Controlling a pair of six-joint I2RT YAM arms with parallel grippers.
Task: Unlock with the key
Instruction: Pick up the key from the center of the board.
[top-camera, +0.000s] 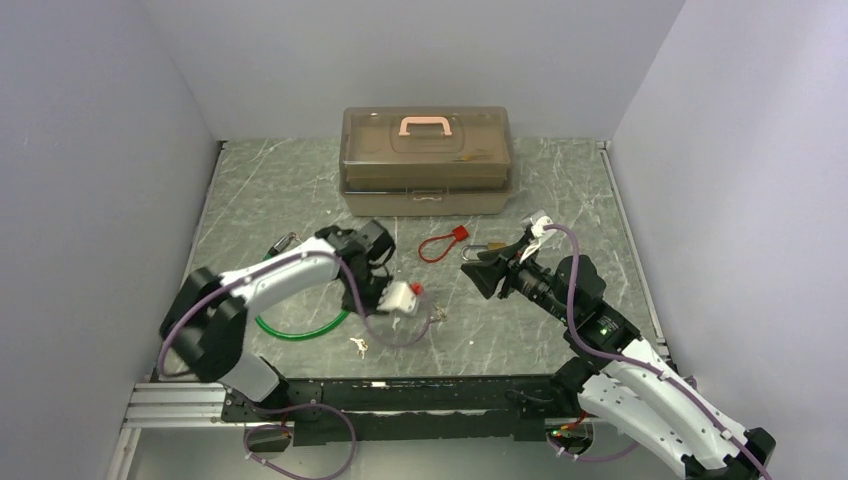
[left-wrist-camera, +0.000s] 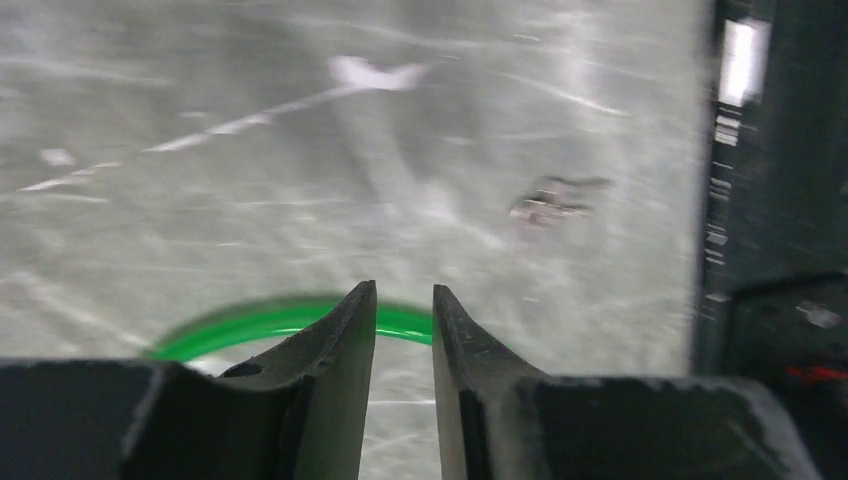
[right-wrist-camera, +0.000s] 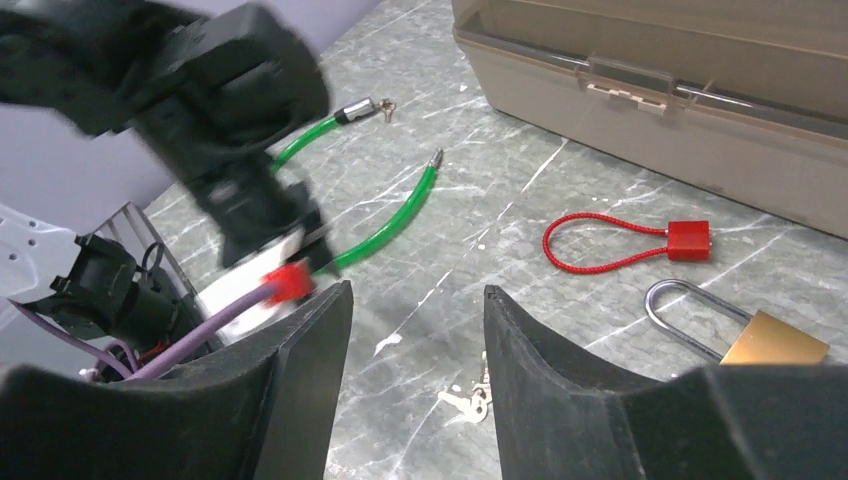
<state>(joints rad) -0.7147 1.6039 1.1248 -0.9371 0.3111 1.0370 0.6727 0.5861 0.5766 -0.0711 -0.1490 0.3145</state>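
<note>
A small bunch of silver keys (top-camera: 437, 314) lies on the table; it shows below and between my right fingers in the right wrist view (right-wrist-camera: 468, 401). Another small key (top-camera: 358, 346) lies nearer the front rail. A blurred key (left-wrist-camera: 547, 202) shows ahead in the left wrist view. The brass padlock (top-camera: 490, 246) lies by my right gripper (top-camera: 478, 275), at the right in its wrist view (right-wrist-camera: 772, 340). My right gripper (right-wrist-camera: 417, 290) is open and empty, above the table. My left gripper (top-camera: 395, 300) hovers low, its jaws (left-wrist-camera: 403, 290) narrowly apart and empty, over the green cable (left-wrist-camera: 270, 320).
A tan toolbox (top-camera: 427, 160) with a pink handle stands at the back. A red tag on a red wire loop (top-camera: 447, 241) lies in front of it. The green cable (top-camera: 300, 326) curls under the left arm. The black rail (top-camera: 400, 385) runs along the front edge.
</note>
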